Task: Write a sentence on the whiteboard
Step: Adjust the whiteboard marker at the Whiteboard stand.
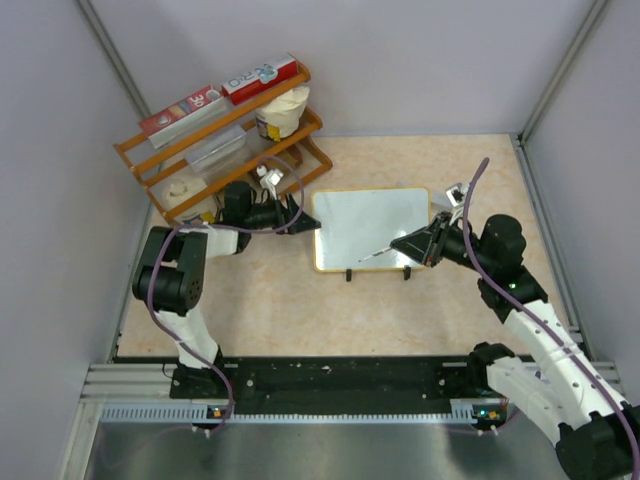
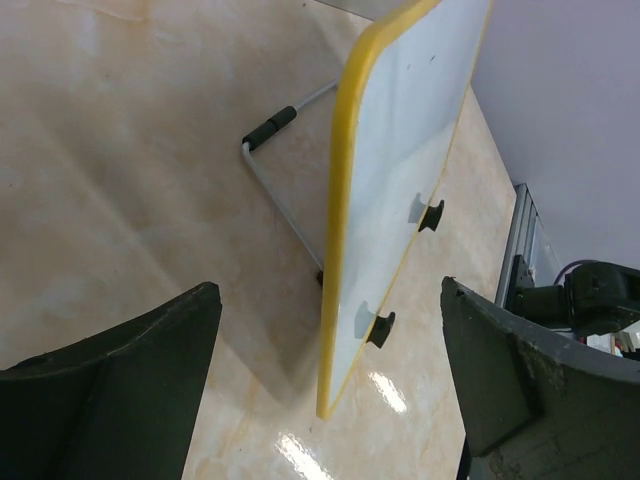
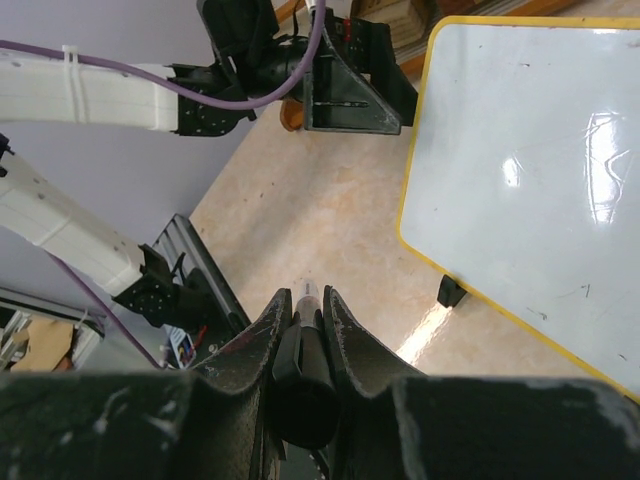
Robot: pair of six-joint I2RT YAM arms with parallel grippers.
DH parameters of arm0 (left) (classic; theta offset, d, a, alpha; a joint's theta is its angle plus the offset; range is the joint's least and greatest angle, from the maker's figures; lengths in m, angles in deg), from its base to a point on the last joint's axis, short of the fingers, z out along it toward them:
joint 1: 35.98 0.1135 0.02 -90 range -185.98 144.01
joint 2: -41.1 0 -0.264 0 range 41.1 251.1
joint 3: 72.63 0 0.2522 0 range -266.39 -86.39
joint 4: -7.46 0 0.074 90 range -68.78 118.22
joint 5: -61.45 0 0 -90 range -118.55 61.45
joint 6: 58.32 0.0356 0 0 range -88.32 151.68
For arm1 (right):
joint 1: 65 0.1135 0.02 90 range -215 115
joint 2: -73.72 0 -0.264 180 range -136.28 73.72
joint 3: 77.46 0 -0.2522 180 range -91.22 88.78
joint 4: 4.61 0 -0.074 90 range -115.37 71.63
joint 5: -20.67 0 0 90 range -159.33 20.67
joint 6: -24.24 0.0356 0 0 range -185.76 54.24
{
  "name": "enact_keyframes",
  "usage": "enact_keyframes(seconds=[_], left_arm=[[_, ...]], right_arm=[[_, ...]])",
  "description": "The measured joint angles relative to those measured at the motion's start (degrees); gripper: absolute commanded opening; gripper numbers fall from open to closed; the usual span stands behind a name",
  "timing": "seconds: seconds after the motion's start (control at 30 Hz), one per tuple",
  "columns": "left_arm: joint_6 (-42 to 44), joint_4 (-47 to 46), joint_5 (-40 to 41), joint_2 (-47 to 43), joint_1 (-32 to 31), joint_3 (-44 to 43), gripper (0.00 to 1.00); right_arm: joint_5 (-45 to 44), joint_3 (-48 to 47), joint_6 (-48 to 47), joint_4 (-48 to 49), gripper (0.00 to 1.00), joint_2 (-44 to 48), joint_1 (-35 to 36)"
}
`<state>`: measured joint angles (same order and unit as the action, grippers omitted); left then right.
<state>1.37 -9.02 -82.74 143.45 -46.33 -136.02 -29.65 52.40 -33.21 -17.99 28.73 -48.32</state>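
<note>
With the whiteboard [image 1: 370, 228] propped mid-way across the bench [image 1: 270, 300] and seemingly blank, our left tool [image 1: 298, 214] released beside its left edge and our right tool [image 1: 402, 246] clenching the marker [image 1: 378, 255] over its lower part, we judge that writing should begin by lowering the tip.

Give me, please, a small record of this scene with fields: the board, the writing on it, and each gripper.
whiteboard: propped on its wire stand, face toward the arms
writing: none visible, only faint specks
left gripper: open, at the board's left edge, not gripping it
right gripper: shut on a marker
marker tip: in front of the board, not touching it
back left: orange rack
</note>
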Motion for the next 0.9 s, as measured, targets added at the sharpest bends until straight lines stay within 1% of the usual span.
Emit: enact_keyframes(seconds=[0.13,0.17,0.23,0.27,0.37,0.4,0.47,0.5,0.6,0.63,0.7,0.73,0.77,0.83,0.9], left_arm=[[0.2,-0.1,-0.5,3.8,-1.2,-2.9,0.89],[0.3,-0.2,-0.5,4.5,-1.5,-3.5,0.85],[0.4,-0.2,-1.0,5.8,-2.1,-4.4,0.81],[0.4,-0.2,-1.4,6.3,-2.3,-4.9,0.76],[0.4,-1.2,-2.6,7.8,-3.4,-5.5,0.64],[0.5,-1.4,-3.2,8.2,-3.9,-5.6,0.56],[0.5,-1.7,-4.1,8.7,-4.8,-5.7,0.49],[0.5,-1.9,-4.6,8.8,-5.2,-5.8,0.40],[0.9,-2.0,-5.8,8.9,-6.1,-6.0,0.29],[1.2,-1.9,-6.2,8.9,-6.3,-6.1,0.19],[1.6,-1.7,-6.7,8.9,-6.4,-6.1,0.12],[1.7,-1.5,-8.2,8.9,-6.4,-6.1,0.03],[1.7,-1.4,-9.0,8.9,-6.4,-6.1,0.00],[1.8,-1.8,-11.9,8.6,-6.4,-6.1,0.00],[2.5,-1.9,-12.4,8.4,-6.4,-6.1,0.00]], right_arm=[[-0.1,0.0,0.0,0.0,0.00,0.0,0.0],[-0.1,0.0,0.0,0.0,0.00,0.0,0.0],[-0.2,0.0,0.0,0.0,0.00,0.0,0.0],[-0.2,0.0,0.0,0.0,0.00,0.0,0.0],[-0.2,0.0,0.0,0.0,0.00,0.0,0.0],[-0.2,0.0,0.0,0.0,0.00,0.0,0.0],[-0.2,0.0,0.0,0.0,0.00,0.0,0.0],[-0.2,0.0,0.0,0.0,0.00,0.0,0.0],[-0.2,0.0,0.0,0.0,0.00,0.0,0.0],[-0.2,0.0,0.0,0.0,0.00,0.0,0.0],[-0.2,0.0,0.0,0.0,0.00,0.1,0.0],[-0.2,0.0,0.0,0.0,0.00,0.3,0.0],[-0.2,0.1,0.0,0.0,0.00,0.4,0.0],[-0.2,0.1,0.1,0.0,0.00,0.8,0.0],[-0.2,0.3,0.0,0.2,0.00,1.1,0.0]])
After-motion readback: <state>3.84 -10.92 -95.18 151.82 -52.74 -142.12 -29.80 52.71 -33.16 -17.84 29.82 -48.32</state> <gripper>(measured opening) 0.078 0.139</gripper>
